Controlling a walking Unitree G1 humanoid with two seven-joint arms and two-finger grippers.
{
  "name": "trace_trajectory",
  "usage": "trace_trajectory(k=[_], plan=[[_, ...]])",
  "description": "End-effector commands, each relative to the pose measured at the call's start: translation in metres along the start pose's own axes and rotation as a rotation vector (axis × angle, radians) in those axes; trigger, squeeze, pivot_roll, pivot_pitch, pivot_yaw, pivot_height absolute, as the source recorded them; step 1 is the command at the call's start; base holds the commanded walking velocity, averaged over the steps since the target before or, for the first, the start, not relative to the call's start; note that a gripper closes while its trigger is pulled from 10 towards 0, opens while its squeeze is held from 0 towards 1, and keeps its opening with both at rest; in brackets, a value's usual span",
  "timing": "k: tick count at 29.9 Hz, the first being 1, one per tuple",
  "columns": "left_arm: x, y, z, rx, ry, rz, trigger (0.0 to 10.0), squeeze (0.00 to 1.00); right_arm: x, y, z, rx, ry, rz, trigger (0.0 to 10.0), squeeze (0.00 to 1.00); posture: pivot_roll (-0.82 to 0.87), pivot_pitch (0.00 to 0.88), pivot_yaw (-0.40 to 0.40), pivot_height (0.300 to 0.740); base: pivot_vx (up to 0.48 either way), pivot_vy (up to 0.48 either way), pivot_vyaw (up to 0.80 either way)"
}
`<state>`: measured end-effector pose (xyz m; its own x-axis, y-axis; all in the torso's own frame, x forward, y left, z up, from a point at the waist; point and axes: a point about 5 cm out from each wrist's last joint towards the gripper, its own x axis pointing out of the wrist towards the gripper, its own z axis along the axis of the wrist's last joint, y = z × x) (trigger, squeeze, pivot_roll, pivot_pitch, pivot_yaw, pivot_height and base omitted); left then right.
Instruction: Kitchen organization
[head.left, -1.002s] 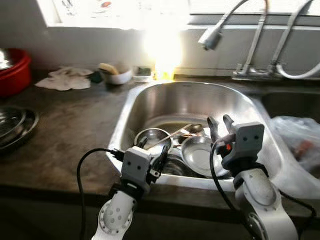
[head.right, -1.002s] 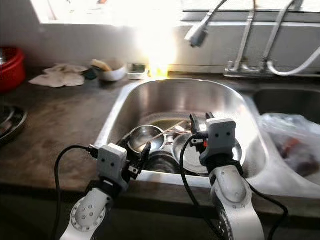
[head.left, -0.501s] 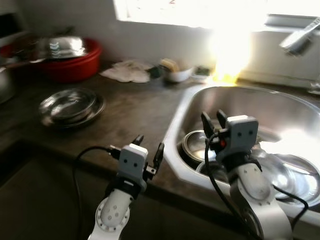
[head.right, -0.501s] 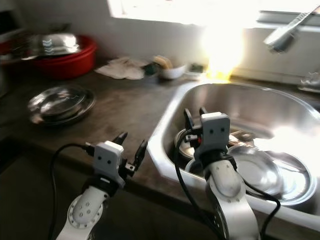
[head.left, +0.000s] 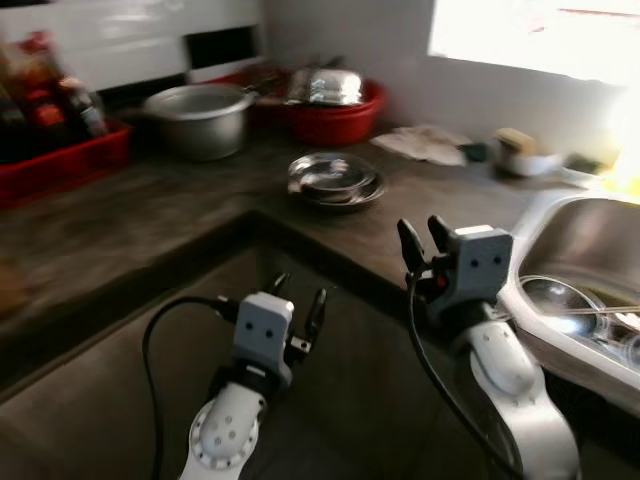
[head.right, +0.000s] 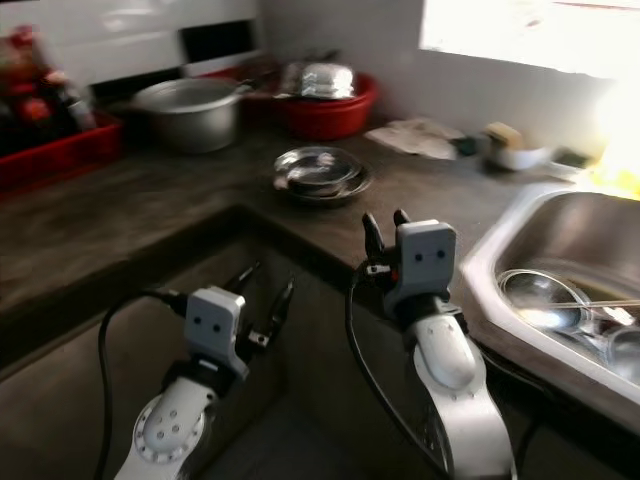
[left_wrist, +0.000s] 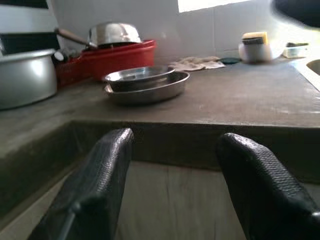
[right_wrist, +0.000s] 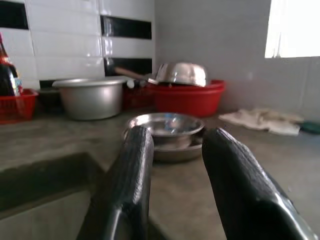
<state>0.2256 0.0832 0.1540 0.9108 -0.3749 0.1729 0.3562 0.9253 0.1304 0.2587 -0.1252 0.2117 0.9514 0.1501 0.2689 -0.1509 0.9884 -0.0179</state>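
Camera swing: since a second ago the head has turned left, away from the sink and onto the corner of the dark counter (head.left: 180, 215); the things themselves look unmoved, so this is the robot turning, not objects shifting.
Far left: a red crate of bottles (head.left: 45, 125) stands against the tiled wall.
Back corner: a large grey pot (head.left: 200, 118) sits beside a red tub (head.left: 335, 115) that holds an upturned steel bowl (head.left: 325, 85).
Middle of counter: a stack of steel plates (head.left: 335, 180) rests well apart from both arms; it lies straight ahead in the right wrist view.
Left gripper (head.left: 297, 305): held low, in front of the counter edge, fingers spread wide and empty.
Right gripper (head.left: 424, 240): raised in front of the counter, fingers parted a little with nothing between them.
Right side: a cloth (head.left: 425, 145) and a small white bowl (head.left: 525, 160) lie near the window; the sink (head.left: 580, 215) with its steel dishes (head.left: 560, 300) is now at the edge.
Meaning: I judge the robot is searching out its next item, likely the plates, with no grasp begun.
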Motion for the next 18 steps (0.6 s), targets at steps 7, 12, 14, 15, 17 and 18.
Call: trace_trajectory(k=[7, 12, 14, 15, 17, 18], plan=[[0.0018, 0.0004, 0.0015, 0.000, -0.006, -0.007, 10.0, 0.00, 0.0011, -0.0021, 0.0001, 0.007, 0.006, -0.013, 10.0, 0.00, 0.01, 0.052, -0.007, 0.740, 0.000, 0.250, 0.00], [0.0014, 0.0004, -0.0001, 0.003, 0.004, -0.003, 10.0, 0.00, 0.0014, -0.0012, -0.0011, 0.013, 0.011, -0.008, 10.0, 0.00, 0.01, 0.046, -0.008, 0.740, 0.000, 0.000, 0.00], [0.0014, 0.0005, -0.0003, 0.004, 0.005, -0.003, 10.0, 0.00, 0.0016, -0.0011, -0.0010, 0.013, 0.010, -0.007, 10.0, 0.00, 0.01, 0.045, -0.009, 0.740, 0.000, 0.000, 0.00], [0.0015, 0.0006, -0.0005, 0.005, 0.005, -0.003, 10.0, 0.00, 0.0020, -0.0009, -0.0010, 0.013, 0.010, -0.006, 10.0, 0.00, 0.01, 0.044, -0.008, 0.740, 0.000, 0.000, 0.00], [0.0017, 0.0007, -0.0006, 0.003, 0.005, -0.003, 10.0, 0.00, 0.0025, -0.0008, -0.0010, 0.013, 0.011, -0.005, 10.0, 0.00, 0.01, 0.042, -0.007, 0.740, 0.000, 0.000, 0.00], [0.0017, 0.0007, -0.0006, 0.003, 0.005, -0.003, 10.0, 0.00, 0.0025, -0.0008, -0.0010, 0.013, 0.011, -0.005, 10.0, 0.00, 0.01, 0.042, -0.007, 0.740, 0.000, 0.000, 0.00]])
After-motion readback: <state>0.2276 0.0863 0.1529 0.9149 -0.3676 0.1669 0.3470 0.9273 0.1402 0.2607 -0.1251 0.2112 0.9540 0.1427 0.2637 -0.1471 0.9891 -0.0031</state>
